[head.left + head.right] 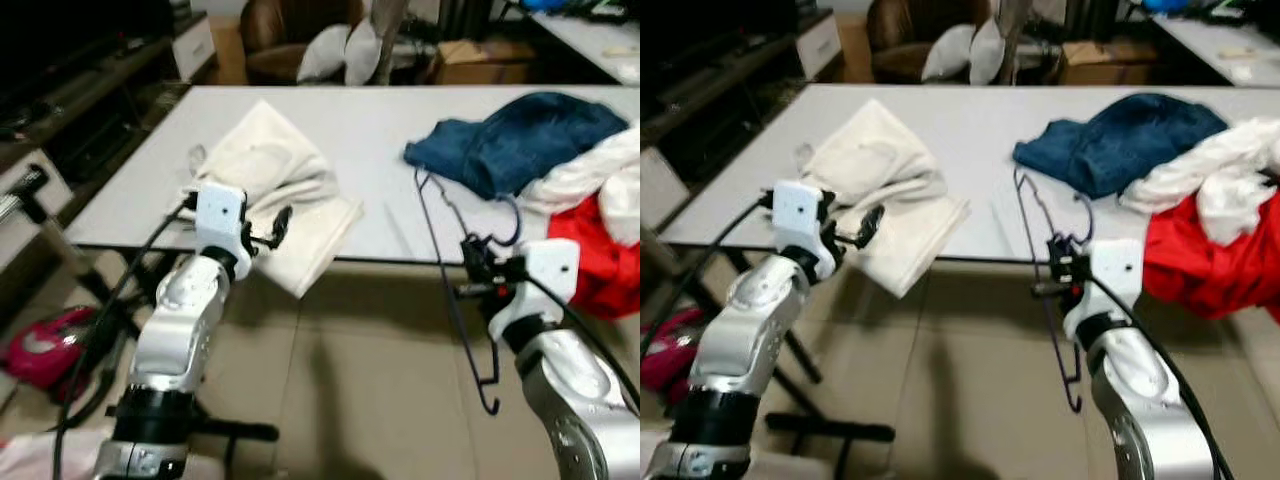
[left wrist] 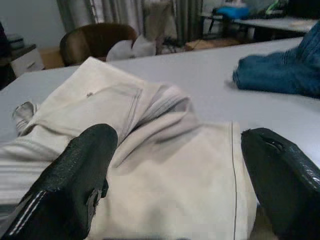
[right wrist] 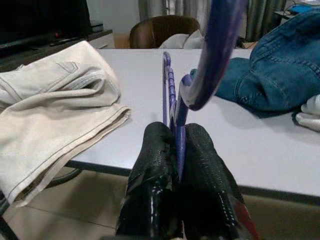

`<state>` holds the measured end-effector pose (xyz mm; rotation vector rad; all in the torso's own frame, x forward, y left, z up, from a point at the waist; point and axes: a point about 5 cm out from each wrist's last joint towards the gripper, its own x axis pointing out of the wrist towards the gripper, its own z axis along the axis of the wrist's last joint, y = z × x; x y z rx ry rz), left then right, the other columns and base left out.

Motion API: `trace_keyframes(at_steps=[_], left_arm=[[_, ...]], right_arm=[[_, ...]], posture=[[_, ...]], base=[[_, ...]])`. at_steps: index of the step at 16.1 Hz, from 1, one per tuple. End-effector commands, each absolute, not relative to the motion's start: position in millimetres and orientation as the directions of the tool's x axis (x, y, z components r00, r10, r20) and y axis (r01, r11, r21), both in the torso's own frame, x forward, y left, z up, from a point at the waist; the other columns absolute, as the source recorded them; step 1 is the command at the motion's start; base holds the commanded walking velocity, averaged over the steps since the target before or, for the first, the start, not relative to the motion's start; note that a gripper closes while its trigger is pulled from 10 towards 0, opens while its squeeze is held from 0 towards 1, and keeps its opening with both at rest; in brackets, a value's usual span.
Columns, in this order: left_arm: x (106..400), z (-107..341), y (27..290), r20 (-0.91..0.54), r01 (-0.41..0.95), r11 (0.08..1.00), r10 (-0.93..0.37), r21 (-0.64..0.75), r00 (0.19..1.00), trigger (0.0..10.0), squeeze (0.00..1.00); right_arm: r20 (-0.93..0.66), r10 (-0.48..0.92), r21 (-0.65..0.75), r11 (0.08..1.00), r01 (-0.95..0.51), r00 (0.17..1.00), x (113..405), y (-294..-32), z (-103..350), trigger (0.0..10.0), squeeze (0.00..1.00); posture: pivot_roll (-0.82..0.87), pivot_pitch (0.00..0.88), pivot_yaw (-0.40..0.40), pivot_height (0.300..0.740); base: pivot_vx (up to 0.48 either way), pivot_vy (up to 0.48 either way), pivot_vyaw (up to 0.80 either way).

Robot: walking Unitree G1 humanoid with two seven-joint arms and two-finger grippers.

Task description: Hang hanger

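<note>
The hanger (image 1: pixel 455 262), a thin blue wire one, is pinched between the pressed-together fingers of the right gripper (image 3: pixel 176 150). It is held edge-on at the table (image 1: pixel 370 130) front: its upper part leans over the tabletop near the jeans (image 1: pixel 520 135), while its lower end hangs below the table edge, over the floor. The left gripper (image 2: pixel 175 170) is held with fingers spread wide, just at the overhanging fold of the cream trousers (image 1: pixel 270 185), nothing being gripped.

Several risks are judged from this. The wire is caught at one narrow point only, so it could be swung or twisted in the grip, and slipped out if it is knocked. The upper part could be snagged on the table edge or the jeans when it is lifted away. The trousers, partly off the edge, could be dragged down if the left gripper is closed or pulled carelessly. No rail to hang it on can be made out.

No brand, label or readable writing is seen on any cloth, on the hanger or on the grippers.
</note>
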<state>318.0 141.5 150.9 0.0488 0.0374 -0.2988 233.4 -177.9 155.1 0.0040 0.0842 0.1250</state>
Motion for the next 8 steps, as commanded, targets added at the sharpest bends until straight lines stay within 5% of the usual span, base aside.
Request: trace_keyframes(at_steps=[1,8], left_arm=[[322.9,157.0,137.1,-0.028,0.316,0.947,-0.314,0.061,0.949,10.0,0.0],[325.2,147.3,155.0,-0.042,0.208,0.976,-0.206,0.061,0.978,10.0,0.0]], right_arm=[[-0.074,0.096,0.008,0.995,-0.096,0.993,236.1,-182.8,156.3,10.0,0.0],[-0.071,0.124,-0.014,0.992,-0.125,0.99,239.9,-183.6,155.2,10.0,0.0]], posture=[[-0.1,0.0,0.109,0.74],[-0.1,0.0,0.096,0.74]], base=[[0.33,0.0,0.0],[0.334,0.0,-0.11]])
